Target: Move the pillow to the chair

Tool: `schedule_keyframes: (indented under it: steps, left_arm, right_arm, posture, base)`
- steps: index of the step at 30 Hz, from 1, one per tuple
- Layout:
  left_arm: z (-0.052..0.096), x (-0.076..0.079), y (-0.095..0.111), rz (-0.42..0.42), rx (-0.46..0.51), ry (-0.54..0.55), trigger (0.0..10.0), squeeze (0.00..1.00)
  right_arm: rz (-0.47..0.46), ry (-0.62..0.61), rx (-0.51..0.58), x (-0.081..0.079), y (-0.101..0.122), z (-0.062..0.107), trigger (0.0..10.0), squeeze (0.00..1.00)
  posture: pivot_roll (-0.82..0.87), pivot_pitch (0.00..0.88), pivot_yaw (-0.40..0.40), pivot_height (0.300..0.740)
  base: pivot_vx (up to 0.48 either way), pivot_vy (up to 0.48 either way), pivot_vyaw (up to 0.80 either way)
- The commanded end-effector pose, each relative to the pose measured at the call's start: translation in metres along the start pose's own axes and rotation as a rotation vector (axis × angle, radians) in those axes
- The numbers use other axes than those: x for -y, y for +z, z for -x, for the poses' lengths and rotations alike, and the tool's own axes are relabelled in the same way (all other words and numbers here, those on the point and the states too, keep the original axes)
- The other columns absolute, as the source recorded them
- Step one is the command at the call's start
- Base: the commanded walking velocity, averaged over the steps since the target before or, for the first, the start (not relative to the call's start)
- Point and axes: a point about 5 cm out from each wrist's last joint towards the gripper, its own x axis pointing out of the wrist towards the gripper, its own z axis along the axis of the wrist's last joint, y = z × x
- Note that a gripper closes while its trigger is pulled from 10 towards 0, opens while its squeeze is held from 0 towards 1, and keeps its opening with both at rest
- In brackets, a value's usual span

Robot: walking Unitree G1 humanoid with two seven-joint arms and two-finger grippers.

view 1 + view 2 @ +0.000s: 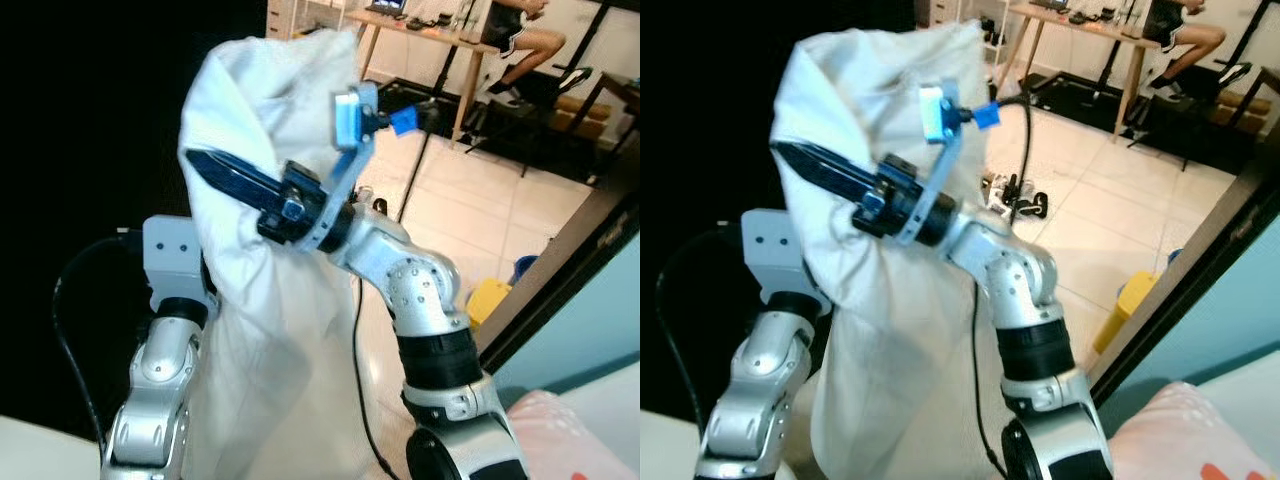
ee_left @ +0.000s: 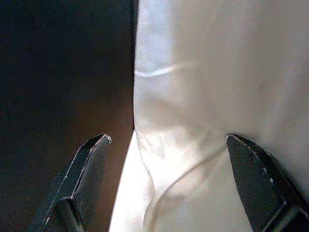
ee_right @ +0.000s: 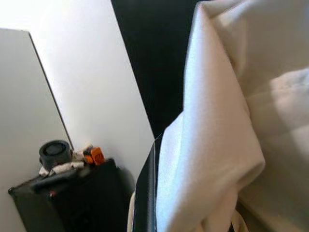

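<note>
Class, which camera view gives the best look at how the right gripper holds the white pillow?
The left eye view: the right gripper presses one long black finger across the white pillow, held upright. The right eye view shows much the same. The right wrist view shows cloth draped over a finger; the left wrist view shows the left gripper's fingers straddling it.

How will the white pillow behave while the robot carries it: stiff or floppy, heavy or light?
Probably floppy: the pillow hangs in folds and dents where the right gripper presses it. Likely light for its size, since the two grippers hold it high. The left gripper straddles loose cloth, so it may sag or slip.
</note>
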Motion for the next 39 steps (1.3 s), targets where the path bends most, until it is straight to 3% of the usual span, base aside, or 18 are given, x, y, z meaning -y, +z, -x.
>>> schedule_keyframes:
  steps: [1, 8, 16, 22, 24, 27, 29, 32, 33, 34, 35, 36, 37, 38, 39]
  left_arm:
    - [-0.001, 0.013, -0.005, 0.002, -0.034, -0.052, 10.0, 0.0]
    - [-0.002, 0.009, -0.003, -0.023, -0.03, -0.012, 10.0, 0.0]
    - [-0.004, 0.003, -0.001, -0.042, -0.024, 0.017, 10.0, 0.0]
    - [-0.01, -0.005, 0.01, -0.105, 0.027, 0.072, 10.0, 0.0]
    - [-0.014, -0.017, 0.028, -0.178, 0.097, 0.149, 10.0, 0.0]
    - [-0.014, -0.021, 0.035, -0.205, 0.126, 0.18, 10.0, 0.0]
    - [-0.015, -0.032, 0.06, -0.314, 0.215, 0.256, 10.0, 0.0]
    - [-0.013, -0.037, 0.076, -0.458, 0.278, 0.309, 10.0, 0.0]
    - [-0.013, -0.037, 0.076, -0.458, 0.278, 0.309, 10.0, 0.0]
    - [-0.013, -0.036, 0.074, -0.483, 0.272, 0.303, 10.0, 0.0]
    - [-0.012, -0.03, 0.067, -0.503, 0.255, 0.279, 10.0, 0.0]
    - [-0.012, -0.03, 0.067, -0.503, 0.255, 0.279, 10.0, 0.0]
    - [-0.01, -0.023, 0.058, -0.509, 0.226, 0.246, 10.0, 0.0]
    - [-0.01, -0.023, 0.058, -0.509, 0.226, 0.246, 10.0, 0.0]
    - [-0.01, -0.019, 0.054, -0.507, 0.211, 0.231, 10.0, 0.0]
  right_arm:
    - [0.027, 0.211, 0.033, -0.024, 0.011, -0.027, 10.0, 0.0]
    - [0.033, 0.12, -0.163, -0.006, -0.023, -0.033, 10.0, 0.0]
    - [0.029, 0.102, -0.206, -0.002, -0.031, -0.03, 10.0, 0.0]
    - [0.042, 0.129, -0.232, -0.001, -0.034, -0.033, 10.0, 0.0]
    - [0.045, 0.149, -0.229, -0.001, -0.034, -0.038, 10.0, 0.0]
    - [0.047, 0.157, -0.226, 0.0, -0.034, -0.04, 10.0, 0.0]
    - [0.046, 0.169, -0.203, 0.001, -0.03, -0.045, 10.0, 0.0]
    - [0.129, 0.028, -0.271, 0.022, -0.036, -0.041, 10.0, 0.0]
    - [0.129, 0.028, -0.271, 0.022, -0.036, -0.041, 10.0, 0.0]
    - [0.166, -0.054, -0.318, 0.033, -0.039, -0.036, 10.0, 0.0]
    - [0.236, -0.195, -0.41, 0.051, -0.043, -0.023, 10.0, 0.0]
    - [0.236, -0.195, -0.41, 0.051, -0.043, -0.023, 10.0, 0.0]
    - [0.35, -0.37, -0.536, 0.073, -0.041, 0.0, 10.0, 0.0]
    - [0.35, -0.37, -0.536, 0.073, -0.041, 0.0, 10.0, 0.0]
    - [0.383, -0.439, -0.577, 0.082, -0.036, 0.012, 10.0, 0.0]
  posture:
    - [0.11, 0.0, -0.143, 0.726]
    - [0.12, 0.0, -0.153, 0.711]
    - [0.12, 0.0, -0.153, 0.691]
    - [0.12, 0.0, -0.163, 0.671]
    - [0.14, 0.0, -0.177, 0.661]
    - [0.14, 0.0, -0.177, 0.656]
    - [0.16, 0.0, -0.184, 0.646]
    - [0.16, 0.0, -0.181, 0.631]
    - [0.16, 0.0, -0.181, 0.631]
    - [0.15, 0.0, -0.178, 0.626]
    - [0.15, 0.0, -0.174, 0.621]
    - [0.15, 0.0, -0.174, 0.621]
    - [0.14, 0.0, -0.171, 0.611]
    - [0.14, 0.0, -0.171, 0.611]
    - [0.14, 0.0, -0.169, 0.606]
  base:
    - [0.0, 0.0, 0.0]
    - [0.0, 0.0, 0.0]
    - [0.0, 0.0, 0.0]
    - [0.0, 0.0, 0.0]
    - [0.0, 0.0, 0.0]
    - [0.0, 0.0, 0.0]
    - [0.0, 0.0, 0.0]
    - [0.0, 0.0, 0.0]
    - [0.0, 0.0, 0.0]
    - [0.0, 0.0, 0.0]
    - [0.0, 0.0, 0.0]
    - [0.0, 0.0, 0.0]
    - [0.0, 0.0, 0.0]
    - [0.0, 0.0, 0.0]
    - [0.0, 0.0, 0.0]
